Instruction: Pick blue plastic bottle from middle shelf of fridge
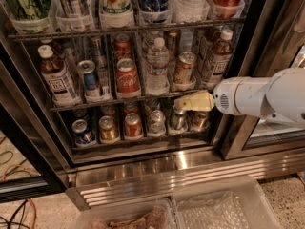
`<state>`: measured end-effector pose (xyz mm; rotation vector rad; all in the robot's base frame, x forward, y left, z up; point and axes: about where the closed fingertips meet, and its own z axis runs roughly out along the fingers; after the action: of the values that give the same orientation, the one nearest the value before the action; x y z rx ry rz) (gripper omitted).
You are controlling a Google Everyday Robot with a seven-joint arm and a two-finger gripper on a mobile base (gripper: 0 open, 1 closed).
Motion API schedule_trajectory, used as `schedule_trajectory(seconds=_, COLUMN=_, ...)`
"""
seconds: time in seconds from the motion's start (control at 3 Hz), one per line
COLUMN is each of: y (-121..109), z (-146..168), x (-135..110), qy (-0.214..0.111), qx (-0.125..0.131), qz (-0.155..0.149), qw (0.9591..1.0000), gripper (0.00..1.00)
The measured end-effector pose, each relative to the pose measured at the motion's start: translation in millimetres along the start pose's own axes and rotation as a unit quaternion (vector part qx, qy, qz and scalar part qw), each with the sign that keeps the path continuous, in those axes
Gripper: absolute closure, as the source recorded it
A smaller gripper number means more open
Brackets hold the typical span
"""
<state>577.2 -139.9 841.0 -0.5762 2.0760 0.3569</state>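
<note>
Probably light, slick and slightly squashy, the blue plastic bottle (216, 60) suits a hold across its label; the tool (180, 102) hovers at the middle shelf (119, 100) edge below, open or closed I cannot tell

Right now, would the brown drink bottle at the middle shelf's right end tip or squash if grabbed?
The brown plastic bottle looks full, probably heavyish and firm. Tall and narrow, it may tip if nudged high. The claw sits below it, at the front edge of the middle shelf.
</note>
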Motion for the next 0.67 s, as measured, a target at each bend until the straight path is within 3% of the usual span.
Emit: schedule_trajectory(seconds=0.67, y=6.3, z=10.9, x=-5.5, qy=-0.028, qx=0.015, qz=0.027, qw=0.9991, gripper=0.0)
